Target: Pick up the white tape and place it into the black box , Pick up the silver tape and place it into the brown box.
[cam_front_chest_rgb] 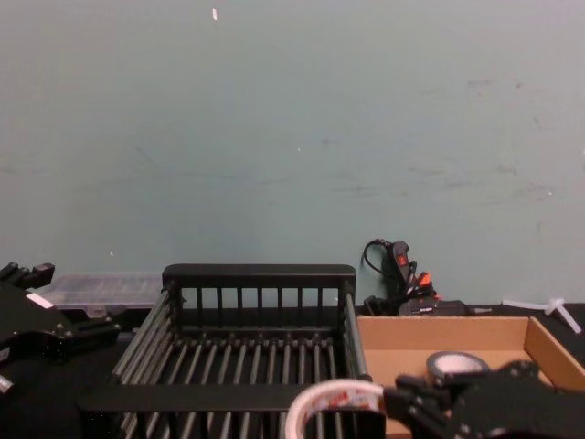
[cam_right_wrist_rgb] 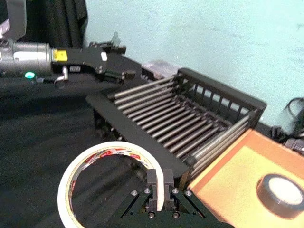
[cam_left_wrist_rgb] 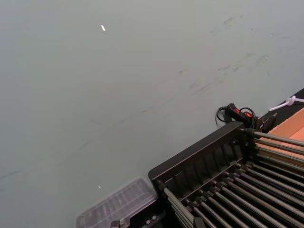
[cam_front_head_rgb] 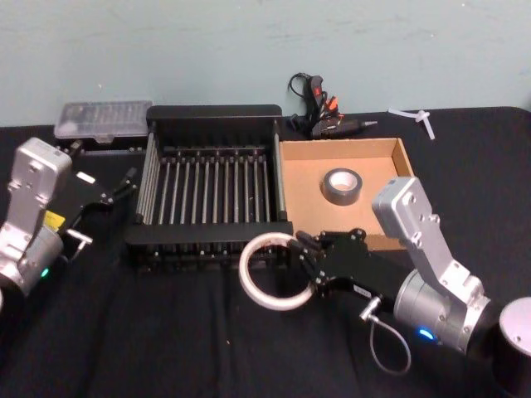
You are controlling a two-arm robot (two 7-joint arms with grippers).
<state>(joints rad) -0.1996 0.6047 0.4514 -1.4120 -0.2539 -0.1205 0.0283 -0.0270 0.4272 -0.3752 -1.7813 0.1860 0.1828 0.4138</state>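
Observation:
My right gripper [cam_front_head_rgb: 305,264] is shut on the right side of the white tape [cam_front_head_rgb: 246,278], a wide ring with red marks inside. It holds the ring tilted, just in front of the near rim of the black box [cam_front_head_rgb: 207,235]. The right wrist view shows the fingers [cam_right_wrist_rgb: 159,183] pinching the white tape [cam_right_wrist_rgb: 102,148] before the black box [cam_right_wrist_rgb: 142,128]. The silver tape [cam_front_head_rgb: 340,197] lies flat inside the brown box [cam_front_head_rgb: 303,186], to the right of the crate. My left gripper [cam_front_head_rgb: 129,178] rests open at the crate's left side.
A clear plastic case [cam_front_head_rgb: 104,120] sits behind the crate on the left. A black and orange glue gun [cam_front_head_rgb: 319,108] with its cable lies behind the brown box. White cable ties [cam_front_head_rgb: 419,116] lie at the back right. Black cloth covers the table, with a wall close behind.

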